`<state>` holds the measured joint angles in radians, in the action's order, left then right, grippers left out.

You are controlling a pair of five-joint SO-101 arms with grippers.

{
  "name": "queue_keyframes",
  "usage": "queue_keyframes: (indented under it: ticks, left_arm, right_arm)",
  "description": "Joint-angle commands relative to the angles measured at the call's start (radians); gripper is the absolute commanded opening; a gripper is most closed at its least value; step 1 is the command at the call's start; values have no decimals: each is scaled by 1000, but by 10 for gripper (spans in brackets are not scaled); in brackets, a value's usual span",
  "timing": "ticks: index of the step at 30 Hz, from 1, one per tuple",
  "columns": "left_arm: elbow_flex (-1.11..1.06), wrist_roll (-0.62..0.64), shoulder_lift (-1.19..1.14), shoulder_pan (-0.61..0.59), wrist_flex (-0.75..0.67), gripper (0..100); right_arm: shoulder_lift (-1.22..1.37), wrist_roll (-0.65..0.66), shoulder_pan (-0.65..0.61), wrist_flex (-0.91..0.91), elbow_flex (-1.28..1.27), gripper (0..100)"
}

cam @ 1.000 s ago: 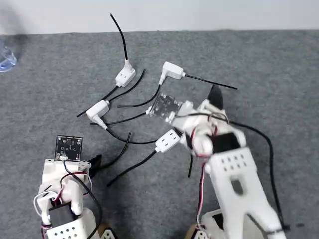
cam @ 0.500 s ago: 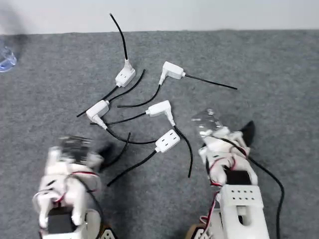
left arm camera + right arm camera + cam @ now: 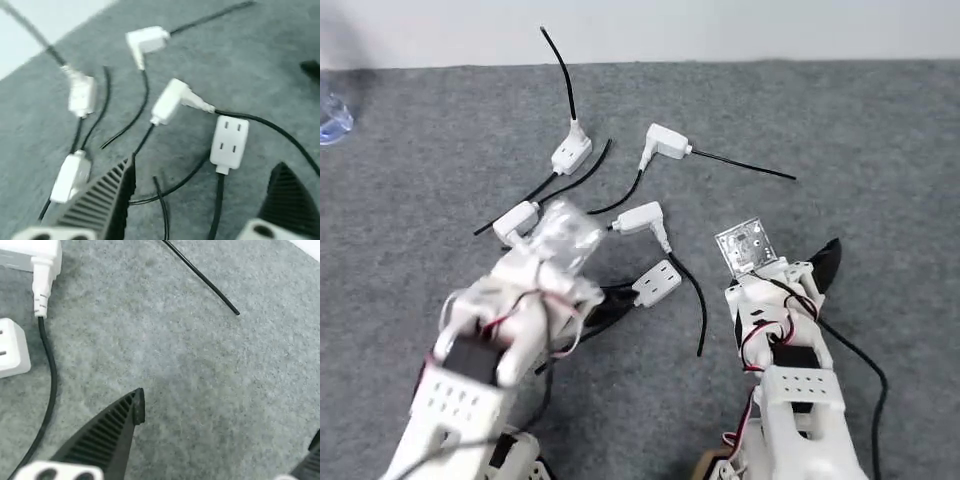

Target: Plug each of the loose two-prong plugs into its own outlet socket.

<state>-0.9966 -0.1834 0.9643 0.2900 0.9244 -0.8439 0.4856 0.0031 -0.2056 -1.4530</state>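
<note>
Several white cord pieces lie on the grey carpet. A four-slot outlet socket (image 3: 657,282) (image 3: 229,141) lies at the middle, and another socket (image 3: 570,152) (image 3: 82,94) is farther back. Two-prong plugs lie at the centre (image 3: 640,217) (image 3: 172,100), at the back (image 3: 665,143) (image 3: 145,39) and on the left (image 3: 515,220) (image 3: 72,175). My left gripper (image 3: 603,305) (image 3: 200,200) is open, high over the carpet just short of the middle socket. My right gripper (image 3: 790,265) (image 3: 220,440) is open over bare carpet to the right of the cords, holding nothing.
Thin black cords (image 3: 685,290) curl between the pieces and run under my left arm. One straight cord end (image 3: 745,165) (image 3: 200,275) points right from the back plug. A clear object (image 3: 332,118) sits at the far left edge.
The right arm drew back from the centre plug, which stays on the carpet. The left arm swung out from the near left to the middle socket.
</note>
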Motion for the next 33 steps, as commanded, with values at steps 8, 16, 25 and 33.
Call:
queue_keyframes:
  ticks: [8,16,25,33]
  left_arm:
    - [377,-221,-787,68,-107,389]
    - [504,-221,-1039,78,-229,389]
    - [797,-224,-1303,107,-66,389]
    - [970,-241,-1432,110,103,334]
  right_arm:
    - [15,-75,110,84,17,482]
    - [16,-75,110,84,17,482]
    - [16,-74,110,114,8,482]
    - [16,-74,110,127,-2,482]
